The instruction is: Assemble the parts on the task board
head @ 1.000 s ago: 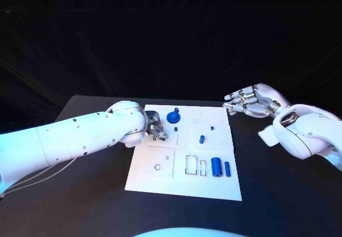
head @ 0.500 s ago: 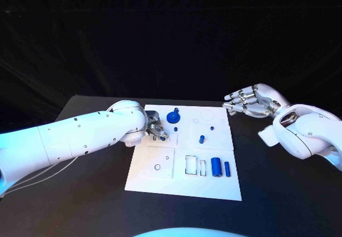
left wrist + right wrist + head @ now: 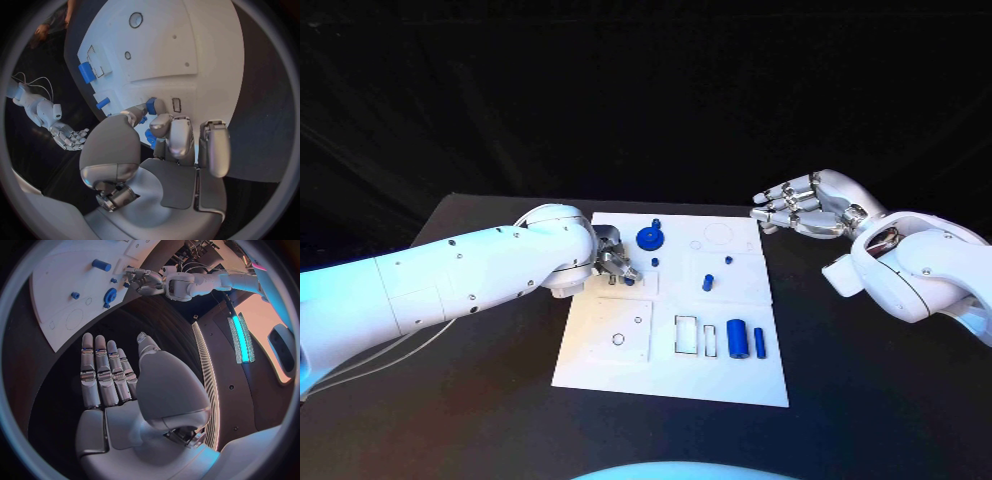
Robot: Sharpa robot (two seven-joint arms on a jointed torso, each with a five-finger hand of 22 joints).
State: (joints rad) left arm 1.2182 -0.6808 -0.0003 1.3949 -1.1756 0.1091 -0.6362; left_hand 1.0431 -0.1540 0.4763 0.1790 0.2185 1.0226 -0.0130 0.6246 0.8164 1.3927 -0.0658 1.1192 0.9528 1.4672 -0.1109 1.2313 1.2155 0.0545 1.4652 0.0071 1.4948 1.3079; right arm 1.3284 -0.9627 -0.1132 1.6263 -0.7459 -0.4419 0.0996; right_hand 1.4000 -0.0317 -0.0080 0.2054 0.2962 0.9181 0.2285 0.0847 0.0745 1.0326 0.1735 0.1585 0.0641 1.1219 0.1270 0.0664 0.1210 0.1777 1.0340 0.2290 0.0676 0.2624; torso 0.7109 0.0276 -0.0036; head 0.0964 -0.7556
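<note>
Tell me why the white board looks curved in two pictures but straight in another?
Left and right wrist views are fisheye circles, so the task board bulges and its edges bend; the head view shows its edges straight. The bright bluish strip in the right wrist view is room lighting.

1. The task board lies in the middle of the table, between the robot's two arms.
2. The left hand rests over the board's left edge, toward the far side, with a small part at its fingertips.
3. The right hand hovers off the board's far right corner, apart from it.
4. A round part stands near the far edge, just right of the left hand.
5. A short peg lies mid-board.
6. Two cylinders lie side by side near the right edge, on the near half.
</note>
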